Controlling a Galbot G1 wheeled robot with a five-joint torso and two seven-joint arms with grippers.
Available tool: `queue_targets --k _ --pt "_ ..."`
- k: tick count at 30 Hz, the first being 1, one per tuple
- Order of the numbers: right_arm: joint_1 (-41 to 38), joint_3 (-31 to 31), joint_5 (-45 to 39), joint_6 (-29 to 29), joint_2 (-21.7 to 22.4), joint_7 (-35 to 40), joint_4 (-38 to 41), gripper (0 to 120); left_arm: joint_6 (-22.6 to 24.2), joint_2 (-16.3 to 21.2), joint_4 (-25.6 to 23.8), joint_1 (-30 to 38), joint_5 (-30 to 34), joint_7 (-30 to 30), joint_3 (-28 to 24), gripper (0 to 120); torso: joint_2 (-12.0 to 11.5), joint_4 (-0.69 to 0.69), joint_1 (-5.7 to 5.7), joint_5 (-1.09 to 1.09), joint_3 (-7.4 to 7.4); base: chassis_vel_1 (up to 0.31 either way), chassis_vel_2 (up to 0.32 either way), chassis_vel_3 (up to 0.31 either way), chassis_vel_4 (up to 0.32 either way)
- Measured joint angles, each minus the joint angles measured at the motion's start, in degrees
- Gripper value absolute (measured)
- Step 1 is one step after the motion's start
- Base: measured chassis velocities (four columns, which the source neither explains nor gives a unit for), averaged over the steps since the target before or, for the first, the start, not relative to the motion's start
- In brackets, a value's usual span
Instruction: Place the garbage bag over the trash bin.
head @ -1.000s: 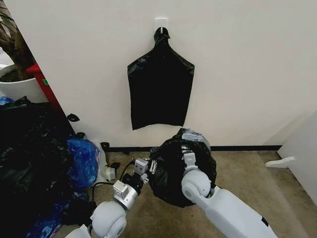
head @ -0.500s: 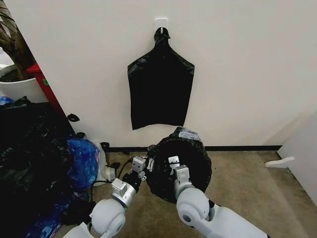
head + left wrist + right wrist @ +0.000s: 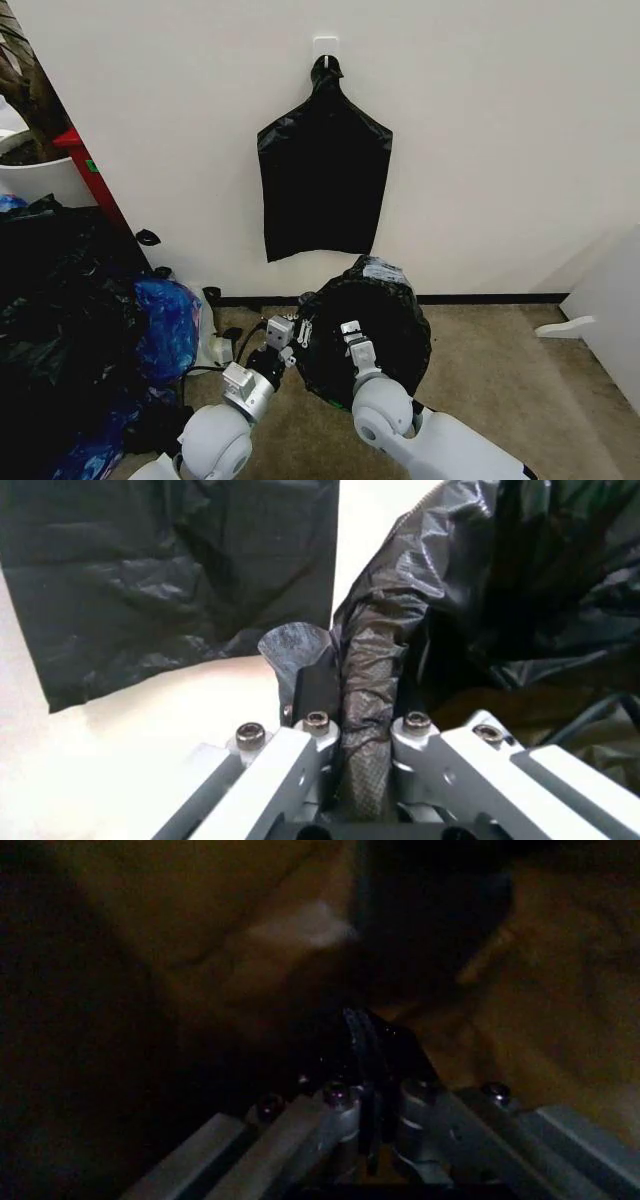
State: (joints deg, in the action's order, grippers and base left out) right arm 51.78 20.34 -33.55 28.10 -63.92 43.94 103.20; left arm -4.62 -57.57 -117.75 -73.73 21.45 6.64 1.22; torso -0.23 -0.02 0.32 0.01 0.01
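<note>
The left (image 3: 297, 343) gripper pinches the bag's (image 3: 385, 320) edge tight near the floor by the wall, so pulling too hard might rip the thin plastic.

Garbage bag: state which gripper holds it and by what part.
The left gripper is shut on a bunched fold at the edge of the garbage bag. The right gripper is shut inside the bag, holding nothing.

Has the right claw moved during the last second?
Yes. The right claw has moved down and to the robot's left, and it is inside the garbage bag.
</note>
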Motion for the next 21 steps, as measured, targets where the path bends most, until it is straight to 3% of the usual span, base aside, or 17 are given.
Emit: queue_targets --k 4,13,18,21 --pt "0.5 -0.3 2.1 -2.0 0.6 -1.5 1.8 0 0.2 0.1 0.1 0.5 0.6 0.0 0.4 3 0.0 0.00 0.00 0.00 0.00 0.000 0.000 0.000 0.000" --pt "1.6 1.3 5.8 -11.7 4.4 -8.6 11.0 30 1.3 0.0 3.2 2.0 2.4 1.4 2.5 3 0.0 0.02 0.00 0.00 0.00 0.000 0.000 0.000 0.000" --pt "3.7 1.8 14.5 -20.4 7.5 -15.1 14.7 52 1.0 -0.6 6.4 3.6 2.7 1.5 2.8 3 0.0 0.00 0.00 0.00 0.00 0.000 0.000 0.000 0.000" --pt "4.7 1.2 17.2 -23.8 8.4 -17.0 15.3 59 0.5 -0.5 7.4 4.1 2.8 1.3 3.0 3 0.0 0.00 0.00 0.00 0.00 0.000 0.000 0.000 0.000"
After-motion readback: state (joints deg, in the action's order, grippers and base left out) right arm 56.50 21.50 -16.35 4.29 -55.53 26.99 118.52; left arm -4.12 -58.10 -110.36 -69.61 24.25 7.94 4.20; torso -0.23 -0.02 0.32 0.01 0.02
